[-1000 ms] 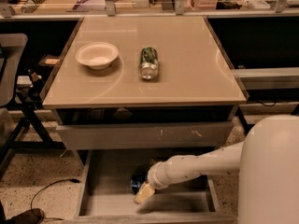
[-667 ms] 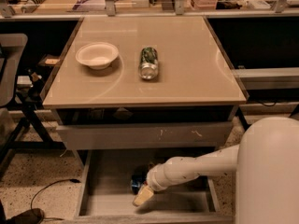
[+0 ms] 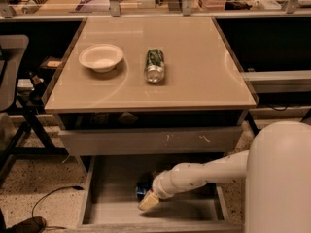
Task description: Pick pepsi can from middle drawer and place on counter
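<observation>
Claw (image 3: 148,201) location: low over the floor of the open middle drawer (image 3: 114,198), near the middle of its width, toward the front, at the end of my white rounded arm (image 3: 204,174), which reaches in from the right. The claw tip shows as a pale tan block angled down and to the left. Whether the claw is wide, narrow or holding anything, I cannot tell.

Pepsi can (image 3: 143,187): inside the middle drawer, just behind and above the claw tip, against the left side of my wrist. Only a small dark blue patch of it shows; my wrist covers the rest, and contact with the claw cannot be confirmed.

Obstructions: directly above the drawer opening sits a closed grey drawer front (image 3: 146,141) with white scratches, and above that the overhanging worktop (image 3: 204,72). Both roof over the rear of the drawer.

Worktop: square, glossy beige, thin dark edge. It carries a shallow white bowl (image 3: 101,57) at left and, just beside it, a green-patterned silver can (image 3: 155,66) lying on its side, silver end toward me.

Middle drawer: wide, shallow, flat matte grey, low side walls. Speckled floor (image 3: 43,178) lies to its left.
</observation>
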`<state>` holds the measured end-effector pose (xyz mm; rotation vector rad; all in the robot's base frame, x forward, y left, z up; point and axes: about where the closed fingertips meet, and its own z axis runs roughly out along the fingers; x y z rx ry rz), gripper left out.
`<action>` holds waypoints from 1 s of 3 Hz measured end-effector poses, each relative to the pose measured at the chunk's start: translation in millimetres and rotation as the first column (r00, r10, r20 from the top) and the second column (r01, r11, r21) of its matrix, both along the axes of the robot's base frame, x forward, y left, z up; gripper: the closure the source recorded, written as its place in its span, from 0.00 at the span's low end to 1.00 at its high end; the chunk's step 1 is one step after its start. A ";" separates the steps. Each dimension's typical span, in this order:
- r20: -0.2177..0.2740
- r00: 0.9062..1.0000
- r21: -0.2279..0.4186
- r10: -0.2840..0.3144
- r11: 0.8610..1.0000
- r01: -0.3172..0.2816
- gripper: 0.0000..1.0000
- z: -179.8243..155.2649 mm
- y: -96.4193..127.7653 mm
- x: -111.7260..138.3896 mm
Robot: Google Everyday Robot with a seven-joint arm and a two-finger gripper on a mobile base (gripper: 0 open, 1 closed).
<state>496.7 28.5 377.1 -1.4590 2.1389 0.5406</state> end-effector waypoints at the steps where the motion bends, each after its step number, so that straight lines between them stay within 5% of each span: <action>1: 0.000 1.000 0.000 0.000 1.000 0.000 0.41 0.0 0.0 0.0; 3: 0.000 1.000 0.000 0.000 1.000 0.000 0.87 0.0 0.0 0.0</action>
